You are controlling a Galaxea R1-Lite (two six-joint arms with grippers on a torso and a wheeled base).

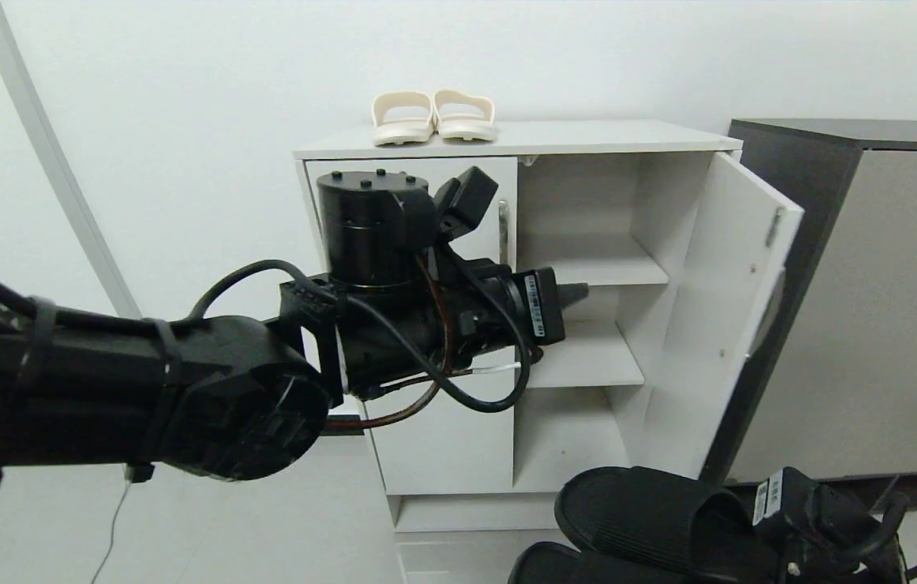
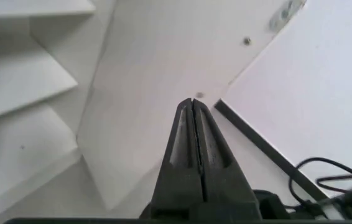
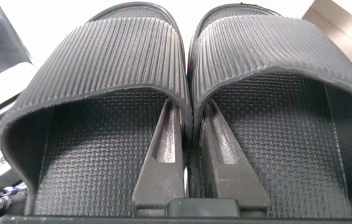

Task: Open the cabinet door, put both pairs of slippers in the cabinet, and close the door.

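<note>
The left arm [image 1: 182, 397] lies across the cabinet's shut left-hand door, and the left gripper [image 1: 576, 290] hangs at the mouth of the open right-hand bay with its jaws clenched on nothing. The cream slippers [image 1: 434, 118] sit side by side on top of the cabinet [image 1: 604, 136], near its front edge, above the shut half. The right-hand door [image 1: 717, 324] stands swung wide, baring three white shelves [image 1: 588, 357]. Below and in front of it, the black slippers [image 1: 636, 515] are held low, well apart from the bay. The right gripper [image 3: 190, 107] has one jaw inside each shoe, pinching their two inner walls together. That hold looks like the weak point. The pair hangs from soft rubber sides alone, so a quick lift or tilt could let one shoe peel away and drop to the floor. The left gripper stands in the way, level with the middle shelf, and a shoe raised toward that shelf would likely strike it unless the arm clears first. The bottom bay looks like the freer path. The shelf gaps seem shallow, so a raised strap could catch on a shelf edge. A knock from the pair could swing the door part-way shut across the opening. A bump to the cabinet top might also tip the cream pair off. A grey cabinet [image 1: 855, 324] stands just beside the open door, behind it.
</note>
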